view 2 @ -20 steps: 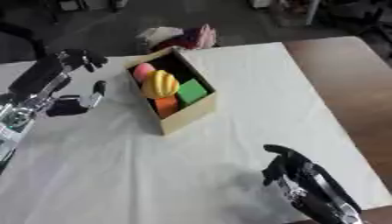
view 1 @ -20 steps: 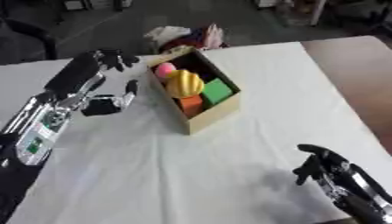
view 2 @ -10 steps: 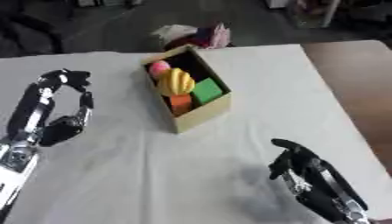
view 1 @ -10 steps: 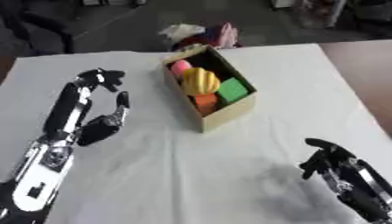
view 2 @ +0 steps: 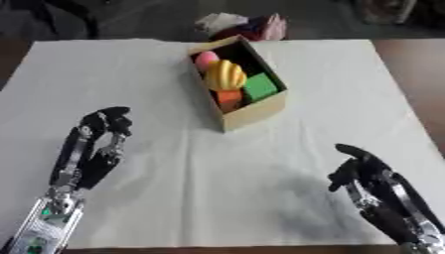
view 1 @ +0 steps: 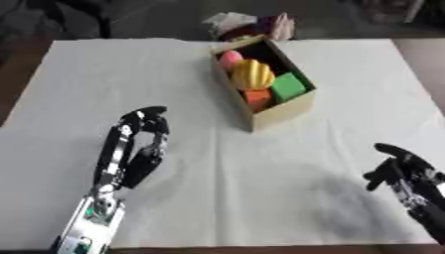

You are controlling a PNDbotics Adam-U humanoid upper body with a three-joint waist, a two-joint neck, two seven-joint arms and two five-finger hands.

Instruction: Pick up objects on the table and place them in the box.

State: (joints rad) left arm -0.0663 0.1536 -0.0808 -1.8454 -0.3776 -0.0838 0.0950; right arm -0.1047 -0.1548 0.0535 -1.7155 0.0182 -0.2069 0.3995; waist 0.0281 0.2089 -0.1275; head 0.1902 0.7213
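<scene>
My left hand (view 1: 139,144) hovers over the white tablecloth (view 1: 217,198), well apart from the box, fingers curled inward at the tips, holding nothing. 1 s ago it was up beside the box's left wall; 0.5 s ago it was already drawing back. Now it is partly withdrawn toward my side, arm held above the cloth.

My right hand (view 2: 365,173) rests nr the lower right corner, fingers bent, also empty; pos. approx. unchanged.

Cardboard box (view 1: 282,111) stands upright at centre-far, long axis running away from me. Contents, far to near: pink ball (view 1: 229,58), yellow ridged fruit shape (view 1: 253,74), green cube (view 1: 288,87), orange block (view 1: 258,96).

Beyond the box, off the cloth's far edge: a pile of crumpled wrappers/bags (view 1: 248,25); can't ID further.

Assessment: no loose obj. visible on the cloth. Retreat of left hand plus full box suggests placing is done, task prob. complete or at rest pos.
</scene>
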